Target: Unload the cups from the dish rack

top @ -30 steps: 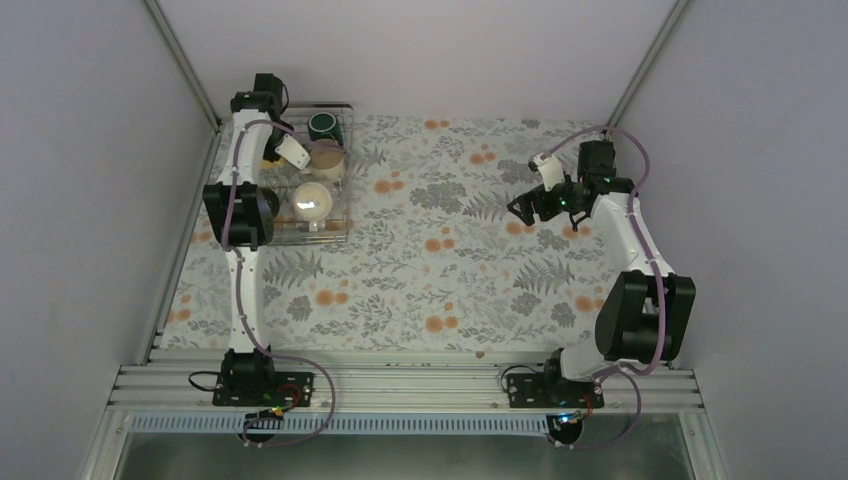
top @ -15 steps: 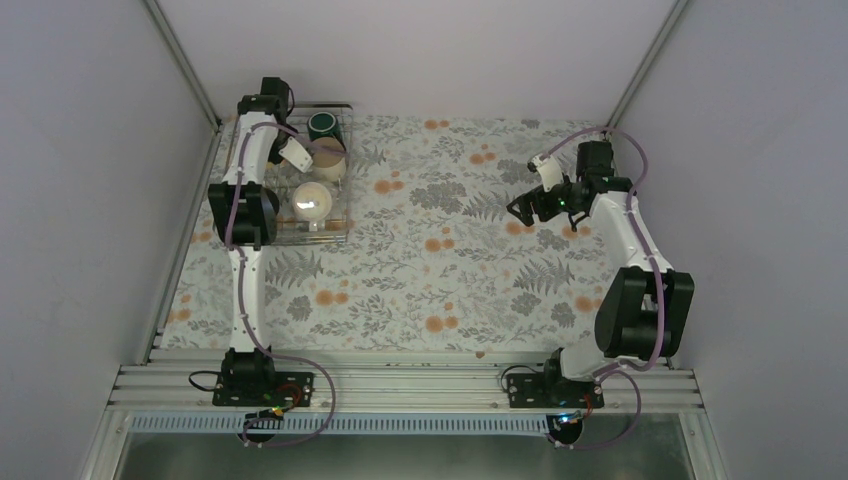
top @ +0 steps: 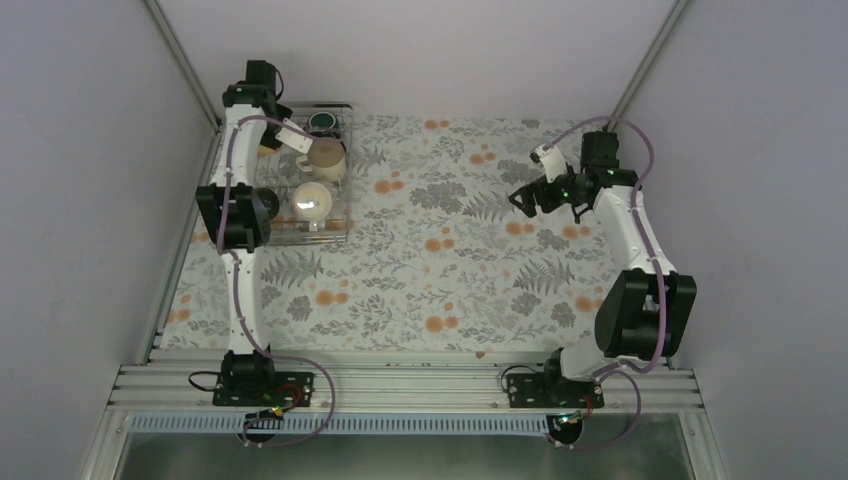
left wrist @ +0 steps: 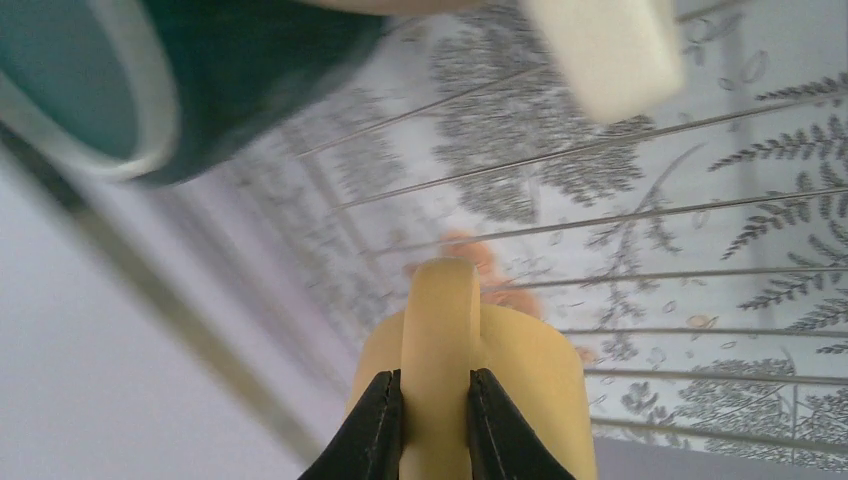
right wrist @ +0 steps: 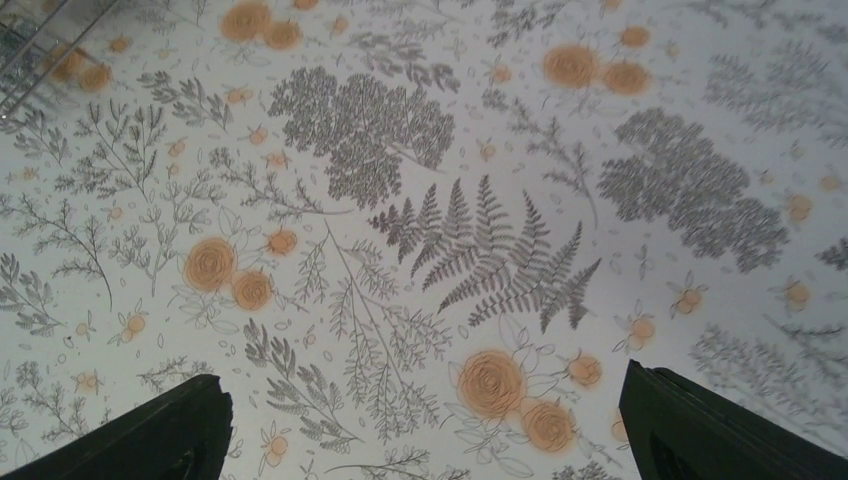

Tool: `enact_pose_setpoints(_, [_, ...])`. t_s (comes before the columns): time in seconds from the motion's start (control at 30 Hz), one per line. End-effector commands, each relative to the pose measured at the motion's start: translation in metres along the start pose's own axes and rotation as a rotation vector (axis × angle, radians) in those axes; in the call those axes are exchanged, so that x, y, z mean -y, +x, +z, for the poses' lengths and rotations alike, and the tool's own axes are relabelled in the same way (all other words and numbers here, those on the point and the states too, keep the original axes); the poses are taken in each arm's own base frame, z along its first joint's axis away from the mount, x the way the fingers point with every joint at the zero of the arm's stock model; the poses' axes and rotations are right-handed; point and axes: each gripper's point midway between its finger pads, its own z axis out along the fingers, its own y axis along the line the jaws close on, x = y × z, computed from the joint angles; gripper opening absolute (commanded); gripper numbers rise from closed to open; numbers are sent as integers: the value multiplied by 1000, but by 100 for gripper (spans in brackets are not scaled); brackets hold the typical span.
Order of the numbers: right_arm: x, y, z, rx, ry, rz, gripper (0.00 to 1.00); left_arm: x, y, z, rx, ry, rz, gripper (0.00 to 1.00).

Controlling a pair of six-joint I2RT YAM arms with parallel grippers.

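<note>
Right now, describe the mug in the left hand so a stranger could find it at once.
Find the wire rack in the far left corner of the table. Near its dark green mug, the left hand pinches a mug by the handle. It is the only pale yellow one.

Surface finishes as I read them from the console.

- Dish rack (left wrist: 650, 215): thin bare metal wire, silvery and bright.
- Pale yellow mug (left wrist: 520, 390): smooth, ceramic-looking glaze, satin rather than shiny.
- Dark green mug (left wrist: 250, 70): glossy glaze with a paler, smooth lining.
- Table cover (right wrist: 420, 150): matt printed floral sheet; I cannot tell cloth from vinyl.
- Left gripper (left wrist: 435, 385): fingers (left wrist: 375, 440) of smooth black plastic with a faint sheen.
- Base rails (top: 400, 385): brushed aluminium look.
</note>
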Motion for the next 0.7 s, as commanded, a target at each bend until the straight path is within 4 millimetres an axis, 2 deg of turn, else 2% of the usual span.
enact_pose_setpoints(0.0, [0, -22, -10, 32, 6, -44, 100, -65, 10, -102, 3, -321, -98, 2])
enact_pose_setpoints(0.1, [2, -33, -16, 55, 19, -55, 100, -78, 1, -131, 57, -395, -183, 2])
enact_pose_setpoints(0.23, [2, -49, -23, 84, 24, -65, 100, -95, -31, -177, 208, -482, -282, 2])
enact_pose_setpoints(0.33, [0, -62, -30, 118, 16, -68, 100, -104, -70, -218, 358, -532, -322, 2])
enact_pose_setpoints(0.47, [-13, -80, -36, 164, -42, -77, 100, -106, -139, -260, 566, -532, -315, 2])
enact_pose_setpoints(0.57, [-28, -90, -37, 186, -116, -90, 100, -105, -193, -297, 749, -529, -282, 2])
enact_pose_setpoints(0.67, [-44, -100, -37, 216, -205, -104, 100, -107, -230, -329, 915, -542, -264, 2])
